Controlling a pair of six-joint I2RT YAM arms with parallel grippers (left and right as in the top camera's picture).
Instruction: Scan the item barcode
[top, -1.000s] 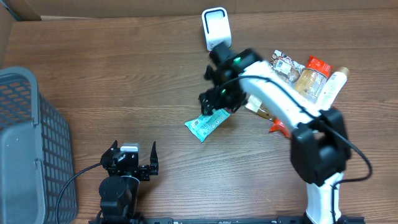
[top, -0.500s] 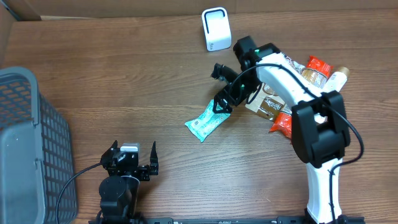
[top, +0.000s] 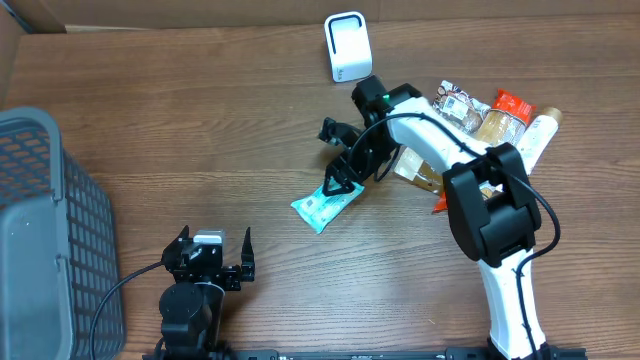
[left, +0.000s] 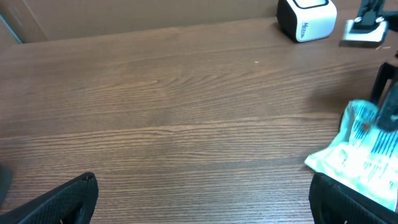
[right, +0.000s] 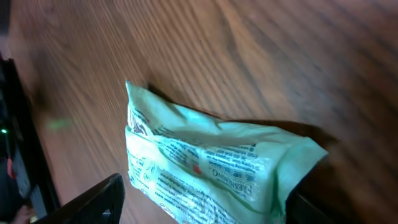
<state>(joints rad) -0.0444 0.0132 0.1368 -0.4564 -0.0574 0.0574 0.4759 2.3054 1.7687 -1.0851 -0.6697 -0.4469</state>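
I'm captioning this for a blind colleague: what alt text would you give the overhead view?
The right arm's end effector sits at the upper end of a teal packet lying centre-frame, below a white scanner. A grey basket stands at the left edge, a pile of groceries at the right, and the left end effector is open near the front edge.

Setting: mock shop checkout, rigged as a test station. Evidence around me: my wood-grain table; white barcode scanner at its far edge; grey plastic shopping basket on my left; heap of packaged groceries on my right; cardboard backing.
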